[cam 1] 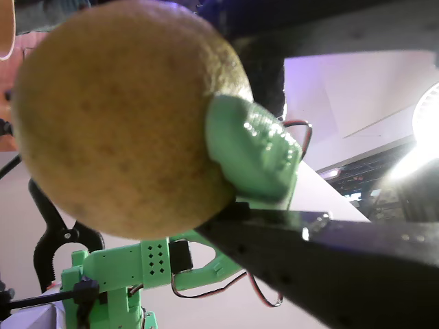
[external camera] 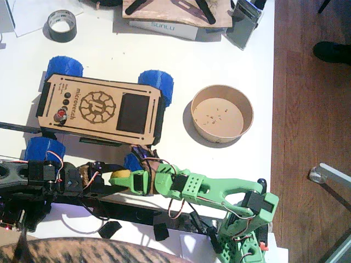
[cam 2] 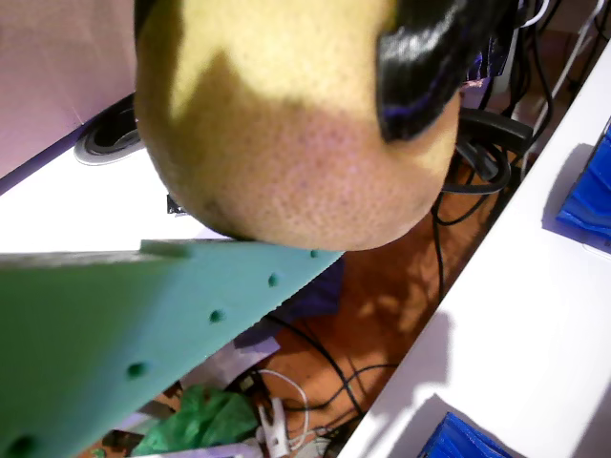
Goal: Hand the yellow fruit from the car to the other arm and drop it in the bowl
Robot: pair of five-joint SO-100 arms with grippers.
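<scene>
The fruit [external camera: 121,176] hangs above the table, just past the car's [external camera: 101,107] front wheels, caught between both grippers. The black left gripper [external camera: 109,183] is closed on it from the left. The green right gripper [external camera: 134,181] presses it from the right, seemingly also clamped, though its jaws are partly hidden. The bowl [external camera: 222,112] sits near the table's right edge.

In a wrist view, a green fingertip [cam 1: 250,147] touches the fruit [cam 1: 127,116]; in a wrist view, a black fingertip [cam 2: 430,57] does.

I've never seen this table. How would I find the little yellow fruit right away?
Start at the big wooden car with blue wheels, then look just below it, near the table's front edge. There the black arm's hand and the green arm's hand meet, and the yellow fruit sits between their tips. It is the only small round yellow thing there; the bowl is empty.
</scene>
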